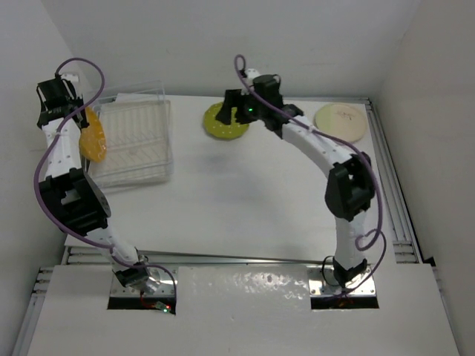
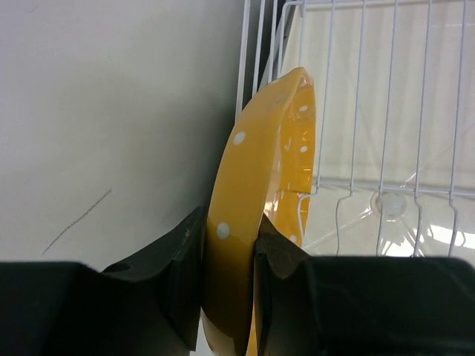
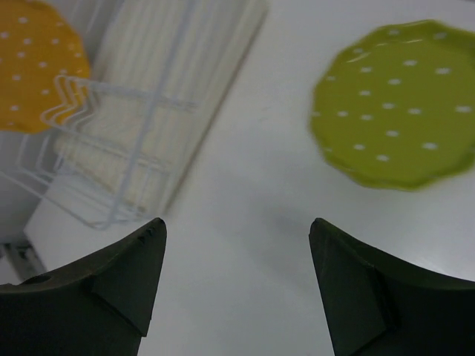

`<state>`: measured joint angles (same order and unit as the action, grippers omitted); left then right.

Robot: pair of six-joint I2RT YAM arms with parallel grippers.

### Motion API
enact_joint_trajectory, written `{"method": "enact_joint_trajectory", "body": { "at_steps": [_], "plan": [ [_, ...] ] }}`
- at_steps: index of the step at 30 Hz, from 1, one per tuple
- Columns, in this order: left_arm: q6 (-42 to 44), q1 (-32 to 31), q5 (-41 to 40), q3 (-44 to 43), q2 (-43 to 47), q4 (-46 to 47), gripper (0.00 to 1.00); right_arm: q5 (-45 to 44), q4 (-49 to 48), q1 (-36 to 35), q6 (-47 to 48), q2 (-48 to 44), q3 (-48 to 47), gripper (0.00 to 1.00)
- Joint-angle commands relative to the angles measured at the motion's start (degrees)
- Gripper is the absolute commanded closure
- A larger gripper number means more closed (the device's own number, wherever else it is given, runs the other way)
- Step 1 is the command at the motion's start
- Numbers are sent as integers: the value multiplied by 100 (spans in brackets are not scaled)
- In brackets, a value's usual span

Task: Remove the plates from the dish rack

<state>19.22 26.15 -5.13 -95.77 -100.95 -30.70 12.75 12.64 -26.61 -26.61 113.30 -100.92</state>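
An orange-yellow dotted plate (image 1: 93, 138) stands on edge at the left end of the dish rack (image 1: 137, 142). My left gripper (image 1: 79, 119) is shut on its rim; in the left wrist view both fingers press the plate (image 2: 256, 178) beside the white wire rim (image 2: 386, 111). Whether its lower edge rests in the rack is hidden. The lime green dotted plate (image 1: 221, 123) lies flat on the table, and my right gripper (image 1: 227, 111) hovers open over its edge. In the right wrist view this gripper (image 3: 237, 231) holds nothing, with the green plate (image 3: 393, 104) ahead to its right.
A plain cream plate (image 1: 341, 122) lies flat at the back right of the table. The rack (image 3: 148, 96) and orange plate (image 3: 33, 67) show at the left of the right wrist view. White walls close in on the left, back and right.
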Motion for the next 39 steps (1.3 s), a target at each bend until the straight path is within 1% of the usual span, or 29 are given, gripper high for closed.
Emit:
{"method": "enact_joint_trajectory", "body": {
  "at_steps": [1,2,5,6,8,11,15,17,19,21,23,26,30,33,34,35,36,39],
  "plan": [
    [-147,74,-15,-223,383,1083,100,394,-586,-422,-905,736,-445,23],
    [-156,66,11,-223,357,1101,100,412,-683,-685,-959,1068,-541,23],
    [-138,66,82,-250,321,1092,100,412,-1026,-1134,-1144,1545,-1024,23],
    [-95,65,99,-250,304,1101,100,386,-1219,-1214,-1232,1825,-1235,23],
    [-42,65,100,-267,286,1084,100,263,-1474,-1381,-1548,2064,-1385,24],
    [20,65,108,-337,225,1031,100,-88,-1966,-1487,-1873,2381,-1491,26],
    [55,65,161,-372,163,996,100,-142,-2318,-1531,-2356,2802,-1719,30],
    [64,65,170,-416,137,978,100,42,-2468,-1566,-2462,2856,-1659,33],
    [73,57,187,-452,119,961,100,17,-2495,-1575,-2454,2742,-1510,34],
    [73,66,222,-478,110,952,100,-158,-2556,-1584,-2323,2497,-1176,34],
    [73,65,249,-504,101,925,100,-632,-2495,-1575,-2165,2338,-1061,35],
    [64,57,275,-557,75,916,100,-1011,-2189,-1575,-1656,2171,-1341,35],
    [82,65,267,-610,40,899,100,-1380,-1994,-1575,-1540,2013,-1640,36],
    [90,65,258,-636,31,899,100,-1206,-2265,-1593,-1715,1977,-1562,37],
    [90,65,266,-645,5,890,100,-1014,-2536,-1593,-1890,2055,-1527,37],
    [90,57,266,-654,5,890,100,-777,-2591,-1628,-1961,2135,-1562,38],
    [90,65,266,-654,13,890,100,-705,-2565,-1671,-2005,2231,-1658,39],
    [82,57,266,-698,13,881,100,-757,-1890,-1803,-1980,2679,-2351,40]
  ]
}}
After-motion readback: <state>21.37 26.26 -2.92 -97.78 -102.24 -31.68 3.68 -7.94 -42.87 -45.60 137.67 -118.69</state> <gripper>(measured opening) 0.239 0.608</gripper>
